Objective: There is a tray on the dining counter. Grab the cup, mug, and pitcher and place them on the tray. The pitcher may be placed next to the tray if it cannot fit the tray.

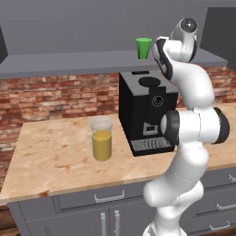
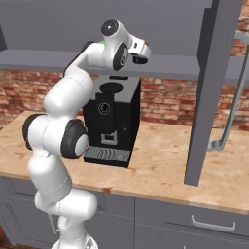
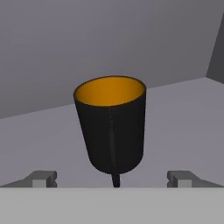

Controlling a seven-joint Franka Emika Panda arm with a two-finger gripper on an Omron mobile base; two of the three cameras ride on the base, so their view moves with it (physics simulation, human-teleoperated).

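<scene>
Claw (image 3: 112, 178) stands wide, holds nothing; both finger tips (image 3: 41, 177) flank mug (image 3: 111, 124) on grey shelf (image 3: 183, 118), not touching it. Mug upright, handle turned toward camera. Step in hand, as I judge: approach for grasp of mug. Next move needs advance until tips pass mug sides, then closing, with care for handle. Left base view gives cup (image 1: 144, 48) on same shelf (image 1: 69, 64) beside arm, pitcher (image 1: 102, 138) on wooden counter (image 1: 50, 156) near coffee machine (image 1: 145, 113). Hand view gives mug close up.
</scene>
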